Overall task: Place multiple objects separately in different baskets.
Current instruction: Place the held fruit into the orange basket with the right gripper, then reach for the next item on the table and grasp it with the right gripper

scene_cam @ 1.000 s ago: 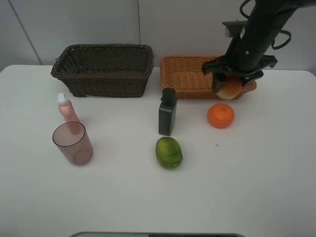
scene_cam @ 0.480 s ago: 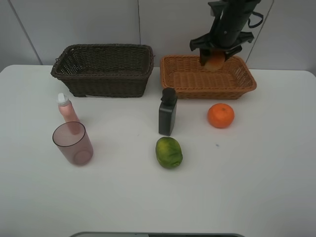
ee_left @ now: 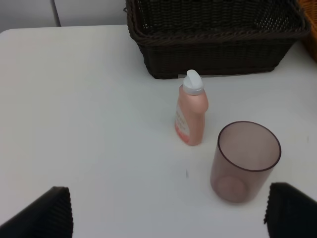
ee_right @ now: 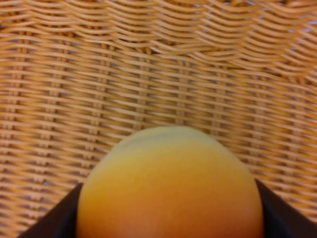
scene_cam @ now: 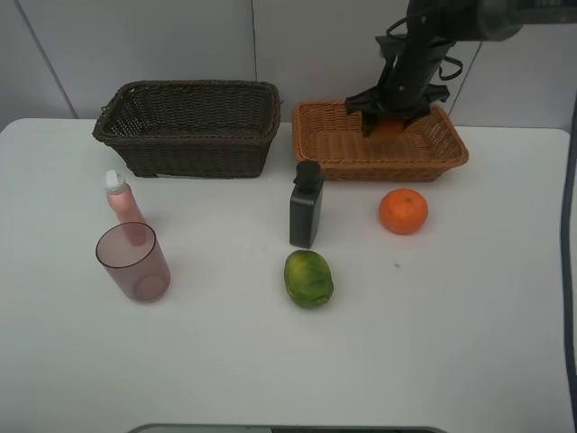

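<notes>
My right gripper (scene_cam: 393,119) reaches down into the light orange-tan basket (scene_cam: 338,144) and is shut on the red-yellow apple-like fruit (scene_cam: 389,129). The right wrist view shows that fruit (ee_right: 171,183) between the dark fingers (ee_right: 55,222), just above the basket's weave (ee_right: 148,74). On the table stand the dark bottle (scene_cam: 306,206), the orange (scene_cam: 403,211), the green fruit (scene_cam: 308,278), the pink bottle (scene_cam: 121,200) and the cup (scene_cam: 133,262). My left gripper (ee_left: 168,218) hangs open over the table, short of the pink bottle (ee_left: 191,116) and the cup (ee_left: 244,161).
The dark brown basket (scene_cam: 189,126) stands at the back left, beside the tan one; it also shows in the left wrist view (ee_left: 213,39). A grey wall rises right behind both baskets.
My right arm has carried the apple-like fruit from the tan basket's front right rim back over the basket and down into it. The other things have not moved.
</notes>
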Controlling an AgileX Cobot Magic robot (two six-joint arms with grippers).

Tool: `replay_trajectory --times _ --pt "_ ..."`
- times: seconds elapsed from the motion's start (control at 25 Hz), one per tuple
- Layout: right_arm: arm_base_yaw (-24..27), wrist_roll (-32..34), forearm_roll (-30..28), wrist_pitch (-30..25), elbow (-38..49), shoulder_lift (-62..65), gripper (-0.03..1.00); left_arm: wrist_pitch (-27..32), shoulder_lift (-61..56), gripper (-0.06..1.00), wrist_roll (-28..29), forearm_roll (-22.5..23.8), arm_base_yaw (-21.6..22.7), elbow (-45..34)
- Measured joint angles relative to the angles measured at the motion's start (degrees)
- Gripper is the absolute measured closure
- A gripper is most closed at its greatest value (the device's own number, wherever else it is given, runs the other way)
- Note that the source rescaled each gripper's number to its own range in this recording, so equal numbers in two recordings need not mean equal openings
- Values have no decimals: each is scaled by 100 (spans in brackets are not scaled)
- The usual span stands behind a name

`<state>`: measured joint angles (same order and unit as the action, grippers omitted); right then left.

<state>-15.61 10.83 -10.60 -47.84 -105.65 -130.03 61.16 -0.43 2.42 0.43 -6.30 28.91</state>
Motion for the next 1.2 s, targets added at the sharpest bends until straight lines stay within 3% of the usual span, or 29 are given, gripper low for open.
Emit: replay_trajectory --times 0.24,0.28,0.44,0.56,0.92,1.08,1.2 --pt "0 0 0 172 0 -59 59 0 0 -5 0 0 0 0" --pt "0 0 0 177 0 -66 55 0 0 -5 0 0 0 0" --pt "0 0 0 179 0 -70 12 0 0 -5 0 0 0 0" --pt "0 0 16 97 0 -59 0 0 0 -5 0 0 0 0" --pt "-24 11 274 -783 145 822 -3 0 0 -5 0 0 0 0" --pt "-106 62 330 -704 1159 1614 -3 0 0 -5 0 0 0 0" --pt "-133 210 335 -320 2187 2291 -3 0 0 -5 0 0 0 0"
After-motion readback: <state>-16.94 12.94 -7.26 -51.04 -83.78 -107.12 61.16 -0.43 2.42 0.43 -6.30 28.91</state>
